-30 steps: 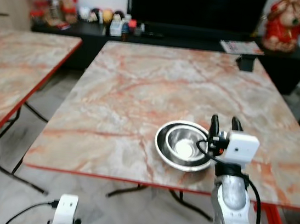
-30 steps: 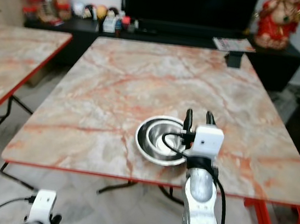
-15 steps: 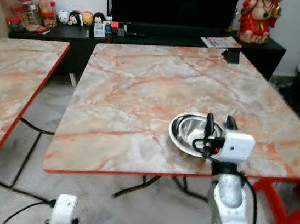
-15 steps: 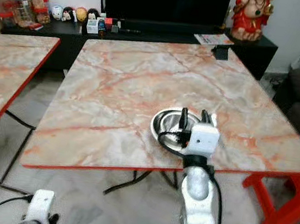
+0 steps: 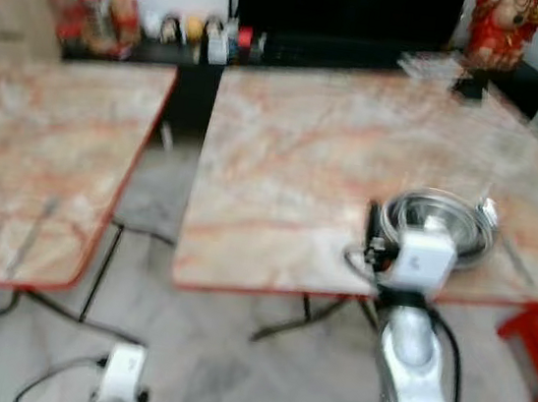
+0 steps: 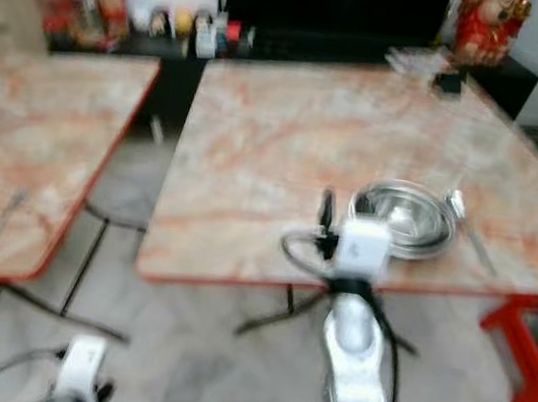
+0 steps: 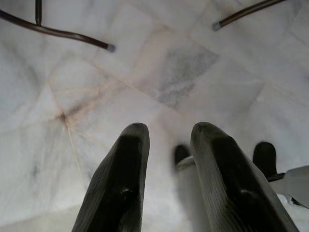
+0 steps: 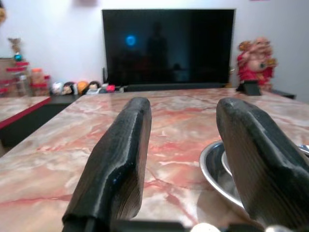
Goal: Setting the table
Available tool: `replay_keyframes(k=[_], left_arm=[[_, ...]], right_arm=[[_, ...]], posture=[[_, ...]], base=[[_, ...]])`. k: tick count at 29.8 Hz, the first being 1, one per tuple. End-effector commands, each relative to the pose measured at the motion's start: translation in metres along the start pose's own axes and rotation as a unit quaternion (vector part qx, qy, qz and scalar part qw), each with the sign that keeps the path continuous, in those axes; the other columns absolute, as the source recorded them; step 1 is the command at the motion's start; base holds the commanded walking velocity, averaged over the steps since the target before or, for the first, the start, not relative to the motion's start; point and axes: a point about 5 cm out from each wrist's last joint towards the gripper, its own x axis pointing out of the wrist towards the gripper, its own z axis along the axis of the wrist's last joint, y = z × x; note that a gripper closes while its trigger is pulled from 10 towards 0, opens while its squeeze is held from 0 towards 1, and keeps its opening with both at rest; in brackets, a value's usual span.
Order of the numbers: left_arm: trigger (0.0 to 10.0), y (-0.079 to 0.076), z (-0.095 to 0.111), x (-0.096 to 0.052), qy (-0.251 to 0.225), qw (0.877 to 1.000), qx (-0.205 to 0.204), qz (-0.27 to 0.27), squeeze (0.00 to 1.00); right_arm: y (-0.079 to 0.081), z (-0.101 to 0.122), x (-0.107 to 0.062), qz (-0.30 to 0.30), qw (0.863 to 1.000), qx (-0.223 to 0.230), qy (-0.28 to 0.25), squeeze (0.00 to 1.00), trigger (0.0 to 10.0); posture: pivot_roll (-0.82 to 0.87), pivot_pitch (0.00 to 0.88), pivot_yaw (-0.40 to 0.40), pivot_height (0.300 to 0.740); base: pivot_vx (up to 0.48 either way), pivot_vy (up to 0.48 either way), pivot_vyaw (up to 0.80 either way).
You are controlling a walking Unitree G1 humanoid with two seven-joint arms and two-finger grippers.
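Bowls: you have 2 nested round steel bowls (image 5: 440, 224) on the marble desk (image 5: 334, 160), right pincer (image 8: 181, 159) released beside them, left pincer (image 7: 166, 179) released, more settings likely left.

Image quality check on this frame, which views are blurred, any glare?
Both eye views: motion-blurred, steel bowls and table edges smeared. Right wrist view: background fairly sharp, close fingers soft, faint blue reflection on the TV. Left wrist view: evenly lit, floor sharp, fingers soft.
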Motion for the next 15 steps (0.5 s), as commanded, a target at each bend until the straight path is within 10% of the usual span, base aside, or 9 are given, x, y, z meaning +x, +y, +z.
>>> replay_keyframes(k=[1, 15], left_arm=[[10.0, 0.010, 0.001, -0.001, 0.001, 1.000, 0.005, 0.013, 0.00], [10.0, 0.008, 0.000, -0.001, 0.002, 1.000, -0.003, 0.013, 0.00]], right_arm=[[0.005, -0.001, -0.001, 0.005, 1.000, 0.008, 0.002, 0.00, 10.0], [-0.036, -0.107, -0.088, -0.023, 0.968, -0.052, 0.244, 0.00, 10.0]], posture=[[-0.10, 0.000, 0.047, 0.740], [-0.10, 0.000, 0.038, 0.740]], base=[[0.000, 0.390, 0.00], [0.000, 0.393, 0.00]])
